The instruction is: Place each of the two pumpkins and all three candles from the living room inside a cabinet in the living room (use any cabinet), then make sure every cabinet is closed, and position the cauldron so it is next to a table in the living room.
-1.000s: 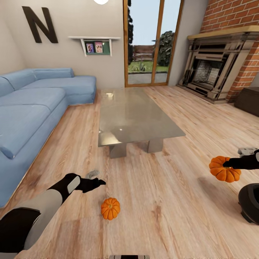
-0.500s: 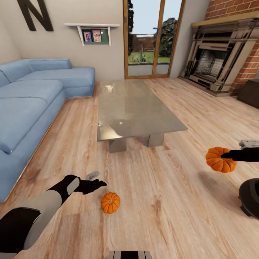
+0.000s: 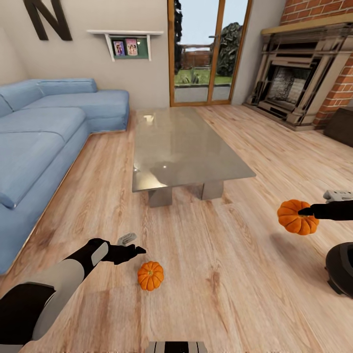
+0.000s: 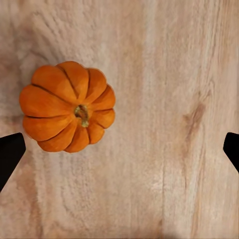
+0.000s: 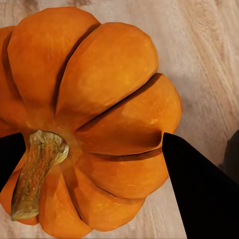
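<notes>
Wood floor (image 3: 206, 274) by the glass table (image 3: 186, 152). My right gripper (image 3: 305, 212) is clamped on one pumpkin (image 3: 294, 220); my left gripper (image 3: 133, 250), fingers apart, hovers just beside the second pumpkin (image 4: 67, 107). Next I judge: centre, descend, close.

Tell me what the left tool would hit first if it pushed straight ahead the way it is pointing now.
Probably the bare wooden floor. In the left wrist view the small ribbed orange pumpkin lies off to one side, nearer one fingertip, so the open left tool would likely just miss it.
</notes>
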